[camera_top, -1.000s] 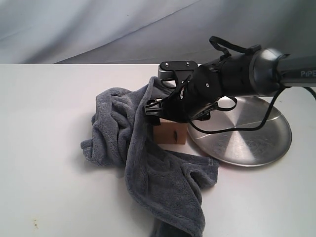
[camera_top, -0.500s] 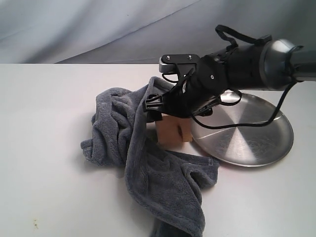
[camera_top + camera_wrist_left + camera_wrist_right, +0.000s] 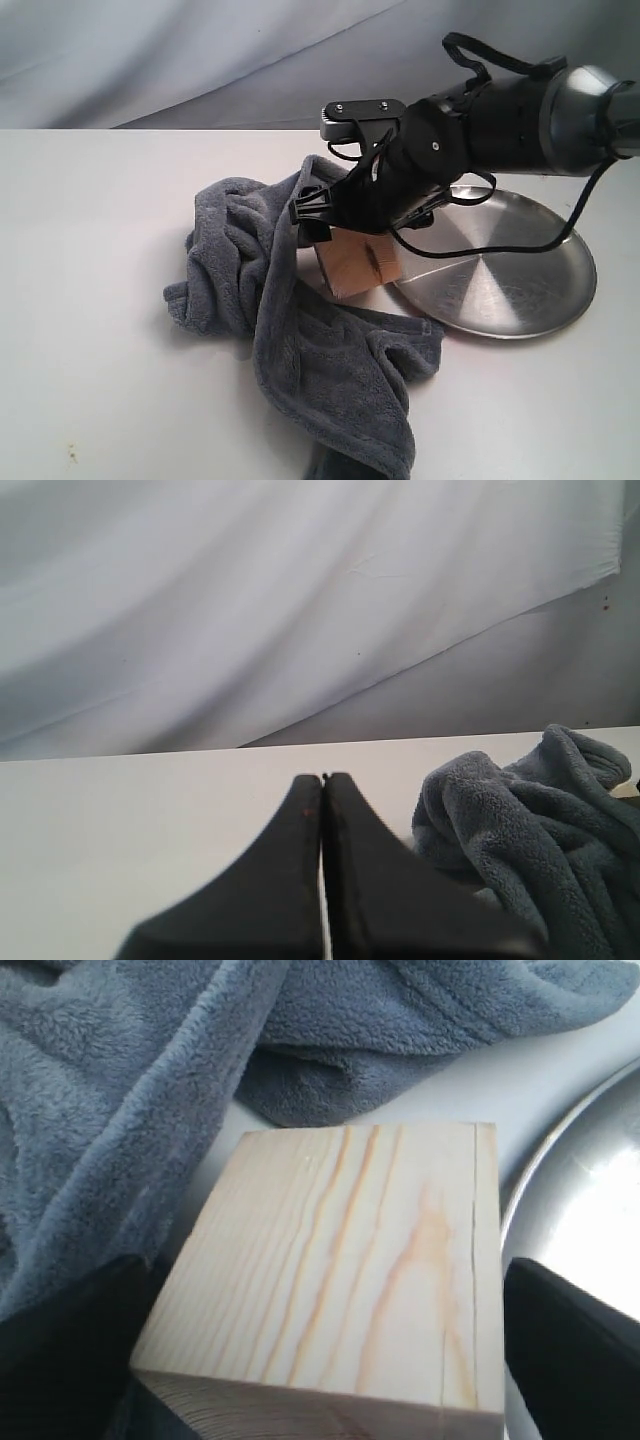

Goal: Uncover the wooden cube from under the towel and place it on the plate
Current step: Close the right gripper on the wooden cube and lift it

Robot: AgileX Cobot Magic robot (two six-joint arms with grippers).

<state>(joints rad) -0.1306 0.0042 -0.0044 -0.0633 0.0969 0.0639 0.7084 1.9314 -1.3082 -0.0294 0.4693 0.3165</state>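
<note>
Wooden cube (image 3: pixel 357 264) uncovered, clear of towel (image 3: pixel 300 350), tilted, just beside plate (image 3: pixel 520 290) rim; right gripper (image 3: pixel 341 226) clamped across its sides; left gripper (image 3: pixel 322 880) pinched together, empty; remaining: carry onto plate, release.

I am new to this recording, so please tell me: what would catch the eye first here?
The jaws of the black right arm clamp a tilted wooden cube at the centre. Left of it sprawls a crumpled blue-grey towel; right of it lies a shiny steel plate.
</note>
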